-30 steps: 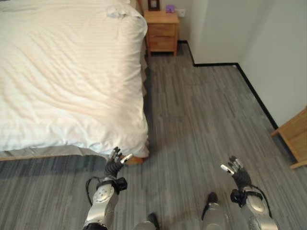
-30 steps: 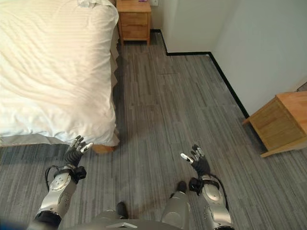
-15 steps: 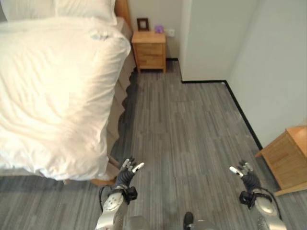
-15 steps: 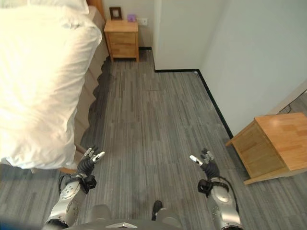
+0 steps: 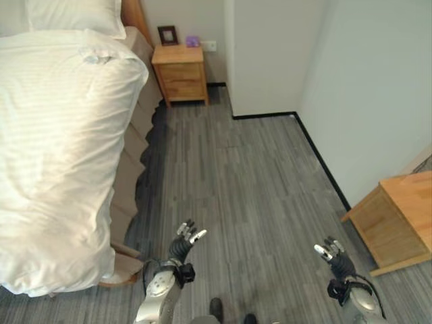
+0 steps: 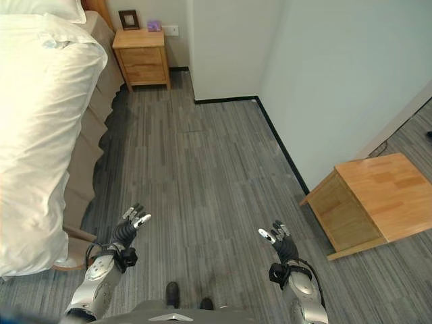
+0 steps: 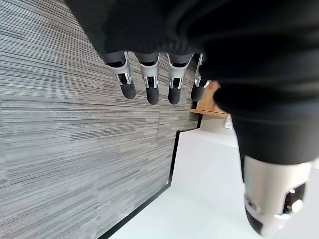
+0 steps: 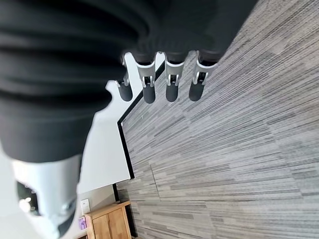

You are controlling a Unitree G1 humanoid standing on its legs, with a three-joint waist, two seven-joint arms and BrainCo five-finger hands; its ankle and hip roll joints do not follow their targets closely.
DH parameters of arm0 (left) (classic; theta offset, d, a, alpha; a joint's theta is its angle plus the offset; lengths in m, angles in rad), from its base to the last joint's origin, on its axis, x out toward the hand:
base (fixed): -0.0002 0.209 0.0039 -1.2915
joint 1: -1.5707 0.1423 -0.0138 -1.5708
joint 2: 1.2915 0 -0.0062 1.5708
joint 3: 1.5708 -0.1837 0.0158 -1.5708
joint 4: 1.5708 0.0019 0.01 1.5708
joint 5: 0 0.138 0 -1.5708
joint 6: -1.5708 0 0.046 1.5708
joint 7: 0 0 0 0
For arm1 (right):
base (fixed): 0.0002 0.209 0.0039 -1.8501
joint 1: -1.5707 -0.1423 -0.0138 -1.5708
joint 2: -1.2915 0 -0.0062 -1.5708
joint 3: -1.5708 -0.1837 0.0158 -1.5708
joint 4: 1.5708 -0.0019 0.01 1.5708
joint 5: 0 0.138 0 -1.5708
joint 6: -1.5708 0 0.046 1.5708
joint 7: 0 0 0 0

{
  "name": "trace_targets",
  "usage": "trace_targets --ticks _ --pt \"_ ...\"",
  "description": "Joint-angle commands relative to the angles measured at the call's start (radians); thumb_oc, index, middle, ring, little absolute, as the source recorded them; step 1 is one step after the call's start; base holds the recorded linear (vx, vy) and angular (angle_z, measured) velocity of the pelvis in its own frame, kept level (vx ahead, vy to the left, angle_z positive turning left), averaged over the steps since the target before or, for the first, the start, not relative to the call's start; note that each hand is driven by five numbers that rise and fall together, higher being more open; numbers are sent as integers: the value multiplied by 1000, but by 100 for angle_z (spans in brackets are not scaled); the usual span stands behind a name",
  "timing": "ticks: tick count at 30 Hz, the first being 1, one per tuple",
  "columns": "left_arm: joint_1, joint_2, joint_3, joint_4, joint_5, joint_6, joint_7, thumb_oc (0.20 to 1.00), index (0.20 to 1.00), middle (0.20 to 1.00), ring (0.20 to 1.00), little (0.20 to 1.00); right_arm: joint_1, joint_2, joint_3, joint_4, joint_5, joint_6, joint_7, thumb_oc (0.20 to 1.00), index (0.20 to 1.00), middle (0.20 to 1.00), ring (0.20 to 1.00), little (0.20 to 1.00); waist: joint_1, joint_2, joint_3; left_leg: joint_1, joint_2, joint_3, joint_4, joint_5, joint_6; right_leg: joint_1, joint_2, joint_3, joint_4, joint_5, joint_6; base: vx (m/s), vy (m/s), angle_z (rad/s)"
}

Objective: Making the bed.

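View swung right, bed (image 5: pixel 61 135) now further left; left hand (image 5: pixel 183 240), right hand (image 5: pixel 332 252) fingers spread wide, holding nothing.

From my seat the bed (image 5: pixel 61 148) runs off the left edge, and the small purple thing (image 5: pixel 192 41) on the nightstand (image 5: pixel 179 71) is too tiny to name.

Two head cams look steeply down from just apart, both sharing the grey floor (image 5: pixel 256 175), bed (image 5: pixel 54 135) at robot's left, nightstand (image 6: pixel 140 57) far ahead and wood cabinet (image 6: pixel 368 202) at right, while each wrist cam looks close along its own fingers over that floor.
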Motion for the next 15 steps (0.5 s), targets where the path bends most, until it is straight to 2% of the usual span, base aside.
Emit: trace_targets --ticks 1,3,4,6,7,9,10,11,12,13,14,15 --pt "8 31 27 -33 15 -52 28 1000 1000 1000 1000 1000 -26 -8 -33 -67 -46 -37 3 1000 1000 1000 1000 1000 38 17 -17 -2 -8 13 41 -5 3 -73 -187 8 131 -16 112 153 135 9" --pt "17 36 49 -22 12 -53 42 1000 1000 1000 1000 1000 -59 -3 -19 -64 -40 -43 0 1000 1000 1000 1000 1000 53 21 -3 7 -15 18 57 -43 29 -157 -204 22 305 -4 142 109 127 19" --pt "17 36 49 -22 12 -53 42 1000 1000 1000 1000 1000 -60 -3 -19 -64 -40 -43 0 1000 1000 1000 1000 1000 54 20 -4 6 -15 20 58 -44 29 -162 -206 25 311 -6 143 65 81 -3" --pt "25 44 60 -25 14 -48 45 1000 1000 1000 1000 1000 -68 6 -8 -75 -34 -44 6 1000 1000 1000 1000 1000 60 19 16 30 -22 24 68 -74 55 -240 -224 37 515 68 167 170 111 -7" --pt "29 55 64 -36 17 -45 45 1000 1000 1000 1000 1000 -65 18 -4 -84 -12 -49 13 1000 1000 1000 1000 1000 53 35 45 72 -12 22 82 -105 76 -327 -238 35 695 139 170 311 110 -1" --pt "26 70 55 -60 34 -48 41 1000 1000 1000 1000 1000 -52 21 -15 -96 -6 -48 15 1000 1000 1000 1000 1000 35 43 58 112 -4 6 83 -126 73 -410 -242 42 734 137 167 295 43 9" --pt "26 70 55 -60 35 -48 41 1000 1000 1000 1000 1000 -51 21 -15 -97 -6 -48 15 1000 1000 1000 1000 1000 35 42 58 114 -6 5 82 -128 73 -411 -244 43 739 132 167 276 -17 24" --pt "19 77 45 -72 38 -50 32 1000 1000 1000 1000 1000 -44 20 -27 -94 -1 -51 15 1000 1000 1000 1000 1000 19 43 57 140 -3 -3 73 -135 64 -441 -248 41 686 124 160 562 -136 45" --pt "-6 87 21 -95 38 -54 14 1000 1000 1000 1000 1000 -31 7 -51 -101 -1 -56 11 1000 1000 1000 1000 1000 -29 41 59 224 3 -29 61 -180 32 -476 -252 46 484 124 163 558 -134 60" --pt "-7 87 21 -95 38 -54 14 1000 1000 1000 1000 1000 -31 7 -51 -101 -1 -56 11 1000 1000 1000 1000 1000 -31 43 60 224 6 -31 61 -179 31 -471 -251 42 476 129 162 602 -179 53" --pt "-21 91 8 -97 43 -56 5 1000 1000 1000 1000 1000 -24 0 -57 -101 -9 -58 8 1000 1000 1000 1000 1000 -54 42 57 259 14 -43 49 -195 13 -481 -248 56 376 141 172 620 -220 29" --pt "-57 95 -17 -95 47 -61 -11 1000 1000 1000 1000 1000 -3 -4 -67 -99 -21 -55 11 1000 1000 1000 1000 1000 -98 36 43 320 35 -64 30 -207 -24 -503 -240 91 193 182 199 843 -311 34"
